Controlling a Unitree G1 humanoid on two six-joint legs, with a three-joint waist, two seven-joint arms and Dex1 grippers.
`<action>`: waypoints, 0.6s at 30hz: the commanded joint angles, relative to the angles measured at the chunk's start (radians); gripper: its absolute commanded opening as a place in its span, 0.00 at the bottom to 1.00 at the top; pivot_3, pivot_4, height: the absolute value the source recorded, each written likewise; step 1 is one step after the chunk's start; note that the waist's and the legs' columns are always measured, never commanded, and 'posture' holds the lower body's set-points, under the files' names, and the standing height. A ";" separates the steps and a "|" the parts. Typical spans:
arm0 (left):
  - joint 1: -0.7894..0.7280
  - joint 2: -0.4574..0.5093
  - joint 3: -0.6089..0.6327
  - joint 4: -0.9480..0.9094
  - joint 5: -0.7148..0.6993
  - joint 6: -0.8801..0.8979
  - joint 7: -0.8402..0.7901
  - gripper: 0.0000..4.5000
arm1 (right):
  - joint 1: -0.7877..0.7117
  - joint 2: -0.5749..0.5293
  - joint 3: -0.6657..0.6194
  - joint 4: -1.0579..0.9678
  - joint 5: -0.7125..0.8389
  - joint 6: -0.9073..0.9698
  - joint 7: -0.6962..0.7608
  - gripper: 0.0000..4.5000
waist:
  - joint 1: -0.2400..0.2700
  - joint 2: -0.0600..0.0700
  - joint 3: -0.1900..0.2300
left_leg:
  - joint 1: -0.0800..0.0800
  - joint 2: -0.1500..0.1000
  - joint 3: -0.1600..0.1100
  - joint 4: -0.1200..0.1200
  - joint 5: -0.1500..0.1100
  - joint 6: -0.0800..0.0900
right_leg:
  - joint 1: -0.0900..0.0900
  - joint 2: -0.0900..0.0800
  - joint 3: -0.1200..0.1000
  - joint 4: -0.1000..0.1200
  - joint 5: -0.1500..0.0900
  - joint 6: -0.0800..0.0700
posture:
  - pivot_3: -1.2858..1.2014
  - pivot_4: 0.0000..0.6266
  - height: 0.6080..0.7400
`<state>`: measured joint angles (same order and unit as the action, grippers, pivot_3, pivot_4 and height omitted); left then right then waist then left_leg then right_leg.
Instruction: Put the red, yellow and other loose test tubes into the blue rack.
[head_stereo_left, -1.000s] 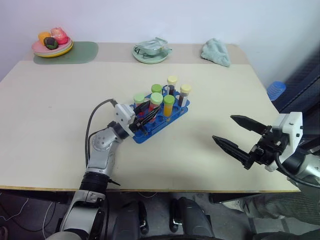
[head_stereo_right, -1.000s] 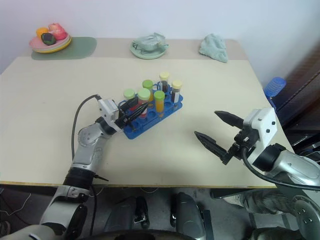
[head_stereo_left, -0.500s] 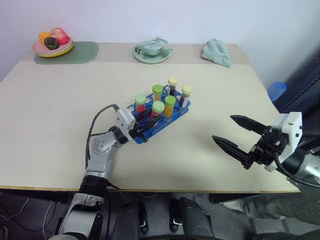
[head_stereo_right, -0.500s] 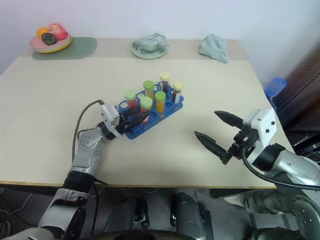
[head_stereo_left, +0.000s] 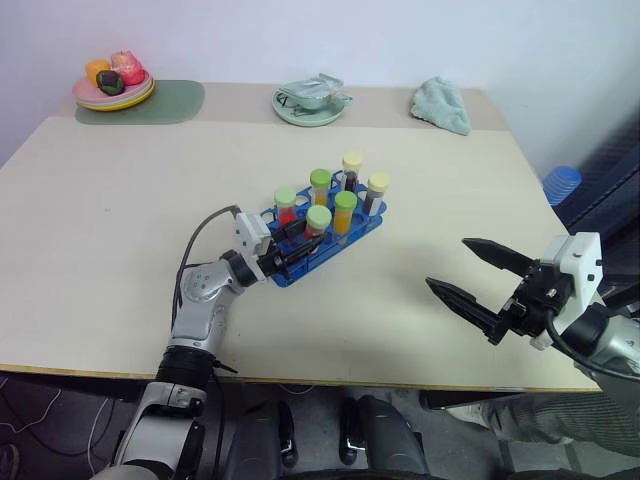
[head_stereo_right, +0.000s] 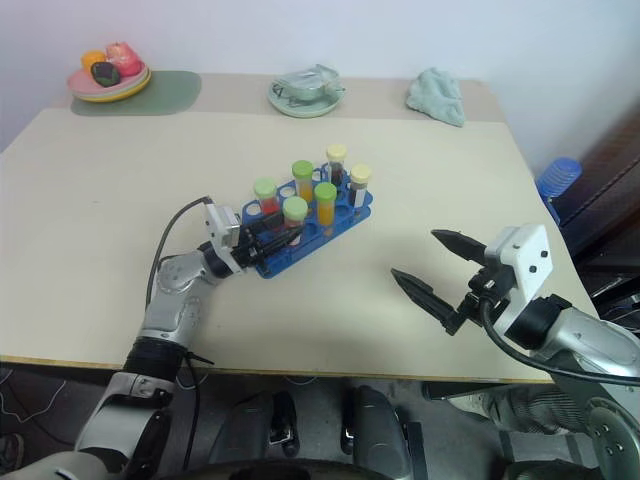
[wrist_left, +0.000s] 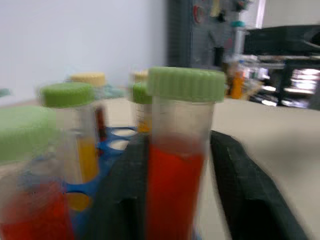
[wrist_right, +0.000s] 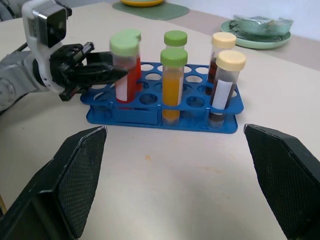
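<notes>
Standing upright in the blue rack near the middle of the worktop, the red tube sat between the left end effector's fingers, which looked loosened around it. A second ago they were shut tight and higher up. The right end effector hung wide apart, well off near the worktop's front right corner.

Glossy blue plastic is seen on the rack, clear smooth plastic on the tubes, ribbed matt caps on top.
</notes>
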<state>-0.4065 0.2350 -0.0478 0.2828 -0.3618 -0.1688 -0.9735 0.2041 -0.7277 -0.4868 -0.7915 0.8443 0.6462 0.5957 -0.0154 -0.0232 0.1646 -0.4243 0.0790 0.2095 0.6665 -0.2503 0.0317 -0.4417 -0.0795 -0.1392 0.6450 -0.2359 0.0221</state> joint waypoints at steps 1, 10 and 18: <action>0.023 0.010 -0.004 -0.079 -0.004 0.026 0.012 0.83 | -0.004 -0.008 -0.002 -0.009 -0.009 -0.032 0.012 1.00 | 0.001 0.000 0.000 | 0.000 0.000 0.000 0.000 0.000 0.000 | 0.000 0.000 0.000 0.000 0.000 0.000 | 0.52 0.24 1.00; 0.113 0.046 0.029 -0.214 0.029 0.019 0.109 0.93 | -0.028 0.001 0.083 0.124 -0.096 -0.122 0.117 1.00 | 0.001 0.000 0.000 | 0.000 0.000 0.000 0.000 0.000 0.000 | 0.000 0.000 0.000 0.000 0.000 0.000 | 0.52 0.24 1.00; 0.288 0.150 0.138 -0.389 -0.114 0.152 0.099 0.93 | -0.080 -0.007 0.147 0.291 -0.193 -0.232 0.228 1.00 | -0.002 0.000 0.000 | 0.000 0.000 0.000 0.000 0.000 0.000 | -0.001 0.000 0.000 0.000 -0.001 -0.001 | 0.52 0.24 1.00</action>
<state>-0.1295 0.3748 0.0608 -0.0548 -0.4412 -0.0309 -0.8692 0.1366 -0.7266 -0.3367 -0.5092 0.6671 0.4490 0.8026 -0.0170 -0.0228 0.1650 -0.4246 0.0789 0.2093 0.6663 -0.2504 0.0315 -0.4423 -0.0802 -0.1393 0.6451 -0.2375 0.0197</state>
